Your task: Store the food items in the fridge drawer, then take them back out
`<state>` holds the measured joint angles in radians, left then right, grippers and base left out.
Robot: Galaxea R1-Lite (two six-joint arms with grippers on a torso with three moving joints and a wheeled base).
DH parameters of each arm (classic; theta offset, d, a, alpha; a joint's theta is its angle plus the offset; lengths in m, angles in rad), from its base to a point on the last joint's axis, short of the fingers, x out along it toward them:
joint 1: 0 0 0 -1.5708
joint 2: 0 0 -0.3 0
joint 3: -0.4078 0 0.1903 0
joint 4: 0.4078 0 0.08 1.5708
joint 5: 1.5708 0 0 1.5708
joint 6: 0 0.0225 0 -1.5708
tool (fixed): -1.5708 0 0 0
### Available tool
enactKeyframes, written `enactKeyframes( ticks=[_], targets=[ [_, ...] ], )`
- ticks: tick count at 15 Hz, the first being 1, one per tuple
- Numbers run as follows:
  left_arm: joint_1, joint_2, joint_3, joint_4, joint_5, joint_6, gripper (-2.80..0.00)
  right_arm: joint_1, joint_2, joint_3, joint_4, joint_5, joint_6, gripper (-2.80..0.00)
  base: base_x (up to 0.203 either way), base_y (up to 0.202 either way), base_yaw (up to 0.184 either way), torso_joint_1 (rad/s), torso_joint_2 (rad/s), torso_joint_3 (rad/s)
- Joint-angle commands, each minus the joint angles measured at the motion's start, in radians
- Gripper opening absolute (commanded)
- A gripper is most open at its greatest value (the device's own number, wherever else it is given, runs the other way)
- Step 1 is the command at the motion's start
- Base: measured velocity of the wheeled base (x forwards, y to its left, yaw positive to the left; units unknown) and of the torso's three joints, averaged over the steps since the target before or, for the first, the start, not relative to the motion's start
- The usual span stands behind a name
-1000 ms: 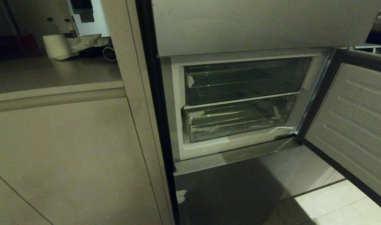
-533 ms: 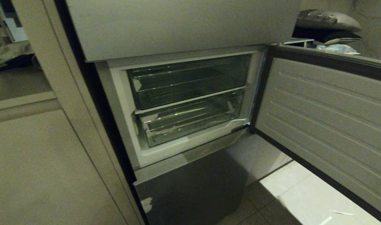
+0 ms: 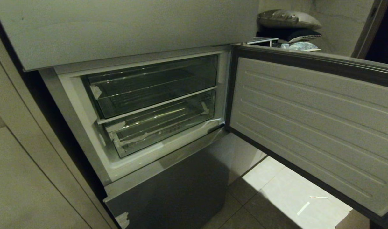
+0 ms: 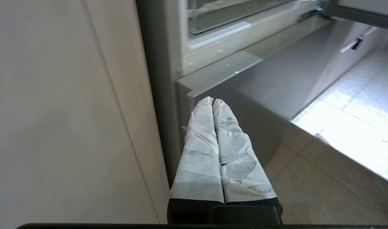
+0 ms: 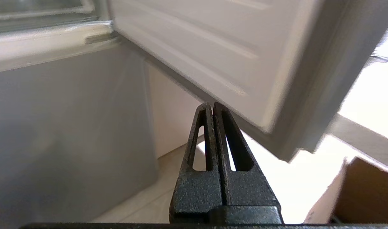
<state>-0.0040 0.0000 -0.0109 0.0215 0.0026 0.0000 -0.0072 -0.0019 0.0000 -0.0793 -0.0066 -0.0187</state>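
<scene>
The fridge drawer (image 3: 162,127), clear plastic with white tape scraps at its front corners, sits pushed in at the bottom of the open fridge compartment, below a slightly taller clear compartment (image 3: 152,86). No food items show in any view. Neither gripper is in the head view. My left gripper (image 4: 212,101), fingers wrapped in white tape, is shut and empty, low in front of the grey lower door panel (image 4: 260,95). My right gripper (image 5: 211,105), black, is shut and empty just under the bottom edge of the open fridge door (image 5: 213,47).
The open door (image 3: 308,121) swings out to the right over the tiled floor (image 3: 276,197). A beige cabinet side (image 3: 22,178) stands at the left. A cardboard box (image 5: 365,190) is low at the right. Cushions (image 3: 289,19) lie behind the door.
The whole head view has slid leftward as the camera turned right: the counter at the left has left the picture and more of the open door and floor shows. The fridge itself is unchanged.
</scene>
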Motion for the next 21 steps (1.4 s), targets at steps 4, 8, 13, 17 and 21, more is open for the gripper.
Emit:
enactKeyframes(
  ticks=[4,8,13,17,21],
  targets=[
    [-0.001,0.002,0.0,0.0,0.0,0.0,-2.8,0.0,0.0,0.031,0.0,0.0,-0.003,-2.8,0.0,0.0,0.0,0.0,0.0,0.0],
    [-0.001,0.002,0.0,0.0,0.0,0.0,-2.8,0.0,0.0,0.031,0.0,-0.001,0.002,-2.8,0.0,0.0,0.0,0.0,0.0,0.0],
    [-0.001,0.002,0.0,0.0,0.0,0.0,-2.8,0.0,0.0,0.031,0.0,-0.001,0.002,-2.8,-0.068,0.0,0.0,0.004,0.0,0.0],
    [-0.001,0.002,0.0,0.0,0.0,0.0,-2.8,0.0,0.0,0.031,-0.002,0.0,0.002,-2.8,-0.198,0.0,0.002,-0.002,0.0,0.004],
    [-0.001,0.002,0.0,0.0,0.0,0.0,-2.8,0.0,0.0,0.031,-0.002,0.0,0.0,-2.8,-0.129,0.0,0.0,-0.001,0.0,0.002]
  ],
)
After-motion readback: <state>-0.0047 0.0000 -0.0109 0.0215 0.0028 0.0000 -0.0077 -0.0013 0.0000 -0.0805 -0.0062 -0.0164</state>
